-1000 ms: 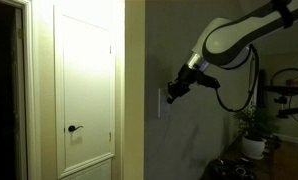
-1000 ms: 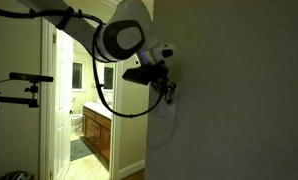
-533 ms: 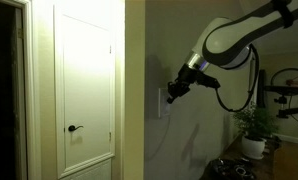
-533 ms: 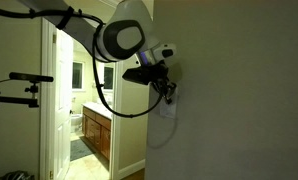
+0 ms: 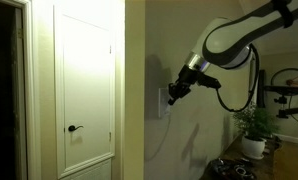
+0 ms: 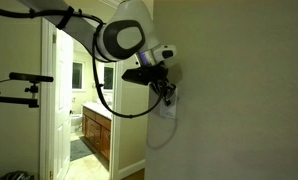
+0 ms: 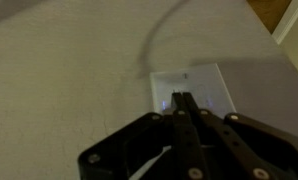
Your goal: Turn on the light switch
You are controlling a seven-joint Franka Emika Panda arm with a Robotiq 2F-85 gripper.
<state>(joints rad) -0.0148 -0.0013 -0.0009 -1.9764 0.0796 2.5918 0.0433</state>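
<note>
The gripper (image 7: 182,99) aims at the light switch (image 7: 211,88), fingers pressed together (one tip pokes better). Contact is unclear.

Arm (image 5: 234,35) comes in high, white forearm link sloping down to the wrist (image 5: 196,68). The dark gripper (image 5: 171,96) is angled down and forward off it, the lowest point of the chain. In an exterior view the elbow is bent hard at a big round joint (image 6: 124,40), with the gripper (image 6: 169,95) just below and ahead of it. Wrist view: fingers (image 7: 176,125) pressed flat together, tips meeting in one narrow point — no gap. Linkage bars (image 7: 124,140) splay out to either side behind them.
</note>
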